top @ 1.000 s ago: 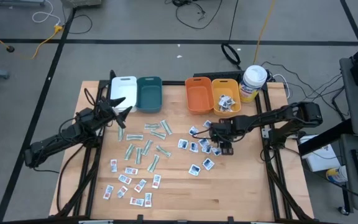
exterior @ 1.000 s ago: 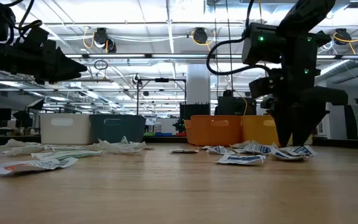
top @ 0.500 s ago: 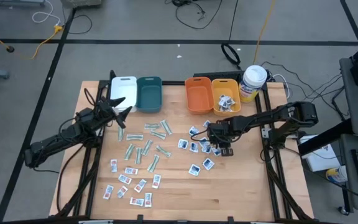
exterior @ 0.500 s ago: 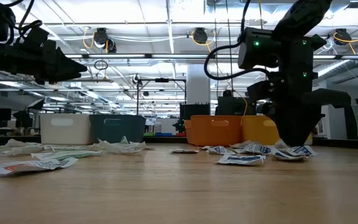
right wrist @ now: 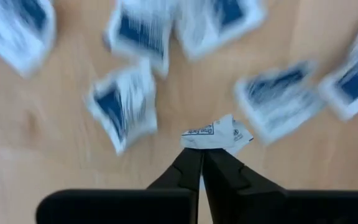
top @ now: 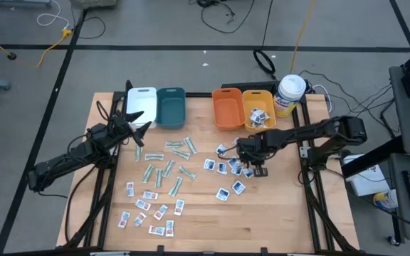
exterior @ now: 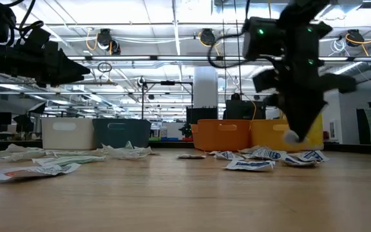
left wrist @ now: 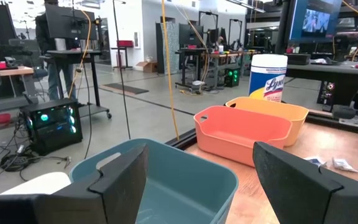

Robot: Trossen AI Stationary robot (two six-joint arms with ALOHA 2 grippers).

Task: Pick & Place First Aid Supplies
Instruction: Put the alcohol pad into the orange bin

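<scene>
The first aid supplies lie loose on the wooden table [top: 198, 220]: white packets with blue print [top: 223, 168] at centre right, pale-green strips [top: 168, 165] in the middle, and red-print packets [top: 146, 210] near the front left. My right gripper [top: 252, 166] hangs over the blue-print cluster, pointing down, shut on one white blue-print packet [right wrist: 217, 133]. My left gripper [top: 137, 118] stands open and level in front of the white bin [top: 142, 103] and the teal bin [left wrist: 166, 180], with nothing between its fingers. My right gripper pinches the packet's near edge [right wrist: 205, 142] between its two fingertips [right wrist: 222, 163]. The fingers come from above, pointing down. The packet sticks out below the fingertips [exterior: 291, 135], crumpled, lifted clear of the table and of the other packets.
Along the far edge stand a white, a teal, an orange [top: 226, 108] and a yellow-orange bin [top: 258, 108], the last holding several packets. A white canister with a yellow label [top: 290, 92] stands at the far right corner. Bare wood lies along the near right.
My right gripper has shut its fingers on one blue-print packet in the cluster and has risen, lifting that packet clear of the table. The other packets have stayed where they were.
</scene>
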